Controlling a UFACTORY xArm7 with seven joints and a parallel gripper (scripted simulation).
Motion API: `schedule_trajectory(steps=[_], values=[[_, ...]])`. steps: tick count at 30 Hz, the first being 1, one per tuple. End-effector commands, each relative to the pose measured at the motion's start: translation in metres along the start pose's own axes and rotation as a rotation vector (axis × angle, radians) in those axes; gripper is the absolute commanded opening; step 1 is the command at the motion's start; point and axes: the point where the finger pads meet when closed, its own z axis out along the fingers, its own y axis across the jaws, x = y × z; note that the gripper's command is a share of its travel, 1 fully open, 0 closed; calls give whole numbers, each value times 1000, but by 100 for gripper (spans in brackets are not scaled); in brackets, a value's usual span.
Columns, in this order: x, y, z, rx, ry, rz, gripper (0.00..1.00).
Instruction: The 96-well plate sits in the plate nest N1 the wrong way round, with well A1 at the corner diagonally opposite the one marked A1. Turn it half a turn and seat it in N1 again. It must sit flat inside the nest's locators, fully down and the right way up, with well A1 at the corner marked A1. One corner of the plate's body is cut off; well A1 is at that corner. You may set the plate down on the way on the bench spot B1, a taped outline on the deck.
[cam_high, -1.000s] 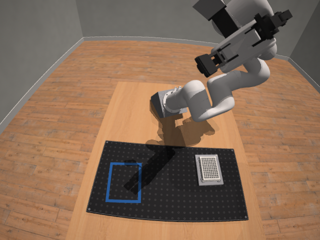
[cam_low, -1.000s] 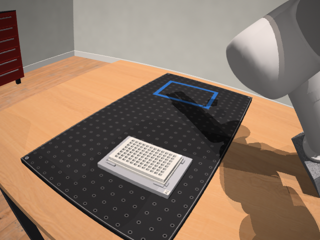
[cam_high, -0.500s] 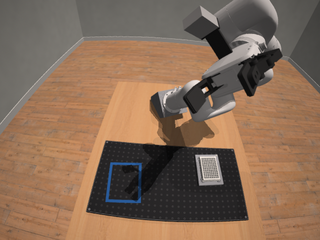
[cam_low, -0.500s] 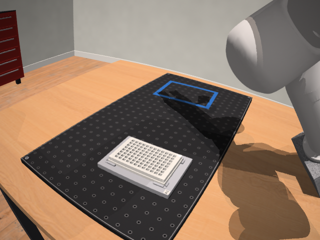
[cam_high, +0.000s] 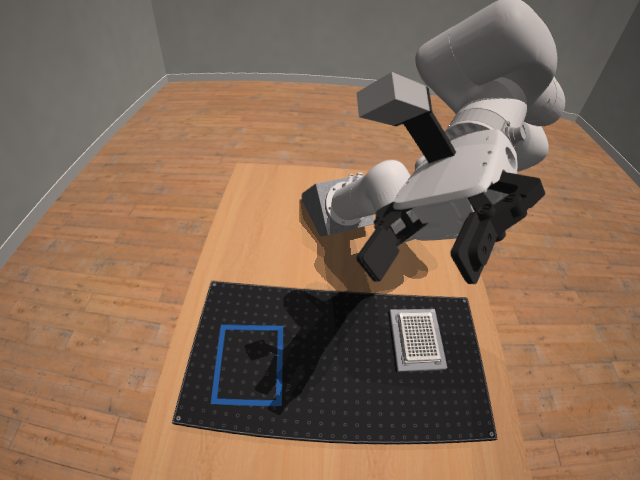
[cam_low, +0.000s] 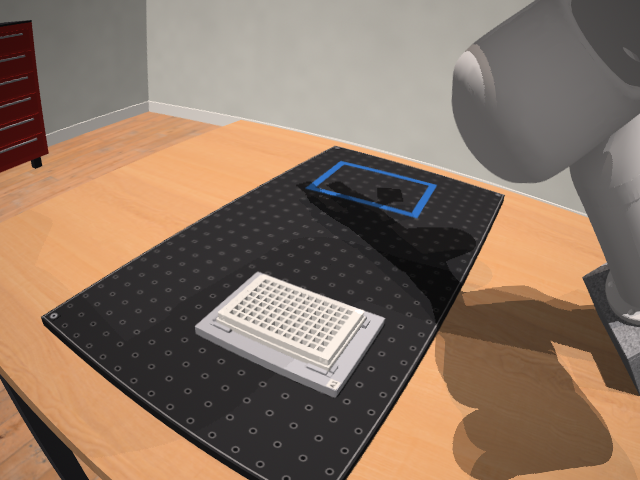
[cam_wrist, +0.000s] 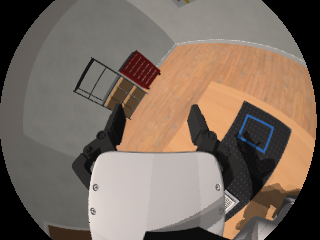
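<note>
While I hang high above the table:
Gripper (cam_high: 426, 253): my black fingers spread fully, gripping nothing.
Plate (cam_high: 418, 335): white gridded 96-well plate, seated in grey nest N1 (cam_high: 421, 365) (well below me).
Deck (cam_high: 336, 413): black, dotted breadboard.
B1 (cam_high: 221, 361): blue taped outline, shadow-crossed.

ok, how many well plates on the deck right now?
1. The single white plate sits in the grey nest on the right side of the black deck. The blue taped outline on the left holds only shadows. None seems hidden.
</note>
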Motion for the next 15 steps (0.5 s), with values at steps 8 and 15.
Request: schedule_trajectory(steps=[8,15], values=[[-43,27,14,-66,-109,-74,100],[-60,38,16,-116,-210,-144,100]])
